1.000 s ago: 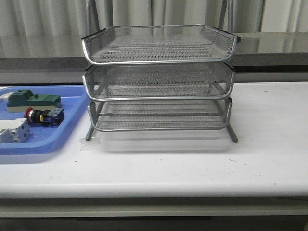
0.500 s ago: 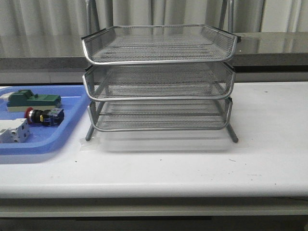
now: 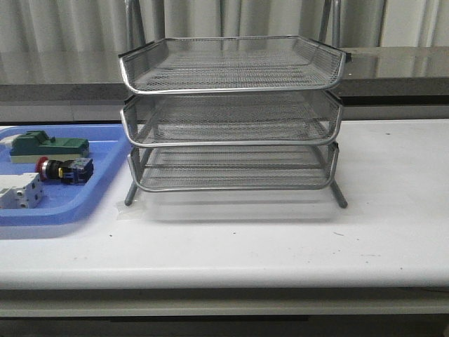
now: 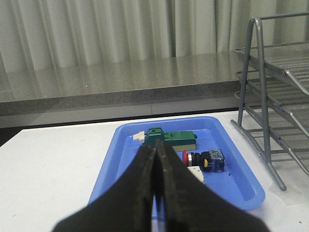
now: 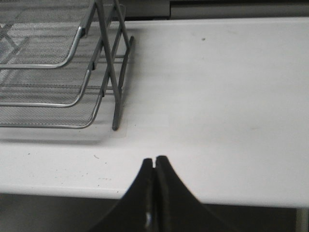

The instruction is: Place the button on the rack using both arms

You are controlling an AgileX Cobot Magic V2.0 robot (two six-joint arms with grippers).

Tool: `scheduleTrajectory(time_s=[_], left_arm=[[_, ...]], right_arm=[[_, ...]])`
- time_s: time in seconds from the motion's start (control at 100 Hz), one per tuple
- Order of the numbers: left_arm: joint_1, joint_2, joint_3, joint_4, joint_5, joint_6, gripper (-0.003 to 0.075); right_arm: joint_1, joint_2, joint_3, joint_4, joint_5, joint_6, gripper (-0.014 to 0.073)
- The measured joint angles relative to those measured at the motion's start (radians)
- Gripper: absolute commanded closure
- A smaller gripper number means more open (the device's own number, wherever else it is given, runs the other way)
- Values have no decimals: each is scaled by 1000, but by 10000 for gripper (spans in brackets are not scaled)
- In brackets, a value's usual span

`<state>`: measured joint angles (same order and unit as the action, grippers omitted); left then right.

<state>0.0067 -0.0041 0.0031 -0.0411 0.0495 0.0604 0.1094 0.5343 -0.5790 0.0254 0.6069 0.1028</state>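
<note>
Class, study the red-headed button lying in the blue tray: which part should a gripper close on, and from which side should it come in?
Probably the black body of the button, between red head and blue-yellow rear. It lies on its side, head pointing left in the front view, so come from above, fingers across its length. The green block behind and white block in front leave little room sideways.

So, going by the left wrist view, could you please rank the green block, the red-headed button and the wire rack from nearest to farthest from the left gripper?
1. Green block: in the blue tray, just beyond the shut left gripper.
2. Button: in the same tray, off to the rack's side of the fingertips.
3. Rack: outside the tray, standing on the white table.
</note>
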Motion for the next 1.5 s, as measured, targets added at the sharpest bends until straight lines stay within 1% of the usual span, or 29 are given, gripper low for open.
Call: scheduleTrajectory(time_s=[0.15, 0.23, 0.28, 0.35, 0.4, 0.47, 0.54, 0.68, 0.78, 0.87, 0.99, 1.08, 1.19, 1.39, 1.5], left_arm=[[0, 0, 0, 0, 0, 0, 741], [0, 0, 0, 0, 0, 0, 741], [0, 0, 0, 0, 0, 0, 741], [0, 0, 0, 0, 0, 0, 741], [0, 0, 0, 0, 0, 0, 741], [0, 0, 0, 0, 0, 0, 741], [0, 0, 0, 0, 0, 0, 741], [0, 0, 0, 0, 0, 0, 741], [0, 0, 0, 0, 0, 0, 741], [0, 0, 0, 0, 0, 0, 741], [0, 0, 0, 0, 0, 0, 741], [0, 0, 0, 0, 0, 0, 741], [0, 0, 0, 0, 0, 0, 741], [0, 0, 0, 0, 0, 0, 741], [0, 0, 0, 0, 0, 0, 741]], right_arm=[[0, 88, -1, 100, 0, 2, 647], [0, 127, -1, 158, -5, 2, 606], [0, 156, -1, 196, -14, 2, 556], [0, 190, -1, 258, -26, 2, 452], [0, 214, -1, 311, -28, 2, 348], [0, 249, -1, 376, -34, 2, 229], [0, 286, -1, 434, -39, 2, 162], [0, 374, -1, 497, -68, 2, 158], [0, 437, -1, 526, -117, -1, 158], [0, 494, -6, 590, -163, -41, 158], [0, 565, -10, 729, -212, -142, 158], [0, 620, -11, 860, -228, -257, 158], [0, 686, -12, 1045, -230, -453, 158], [0, 798, -37, 1473, -206, -863, 158], [0, 864, -43, 1670, -185, -1033, 158]])
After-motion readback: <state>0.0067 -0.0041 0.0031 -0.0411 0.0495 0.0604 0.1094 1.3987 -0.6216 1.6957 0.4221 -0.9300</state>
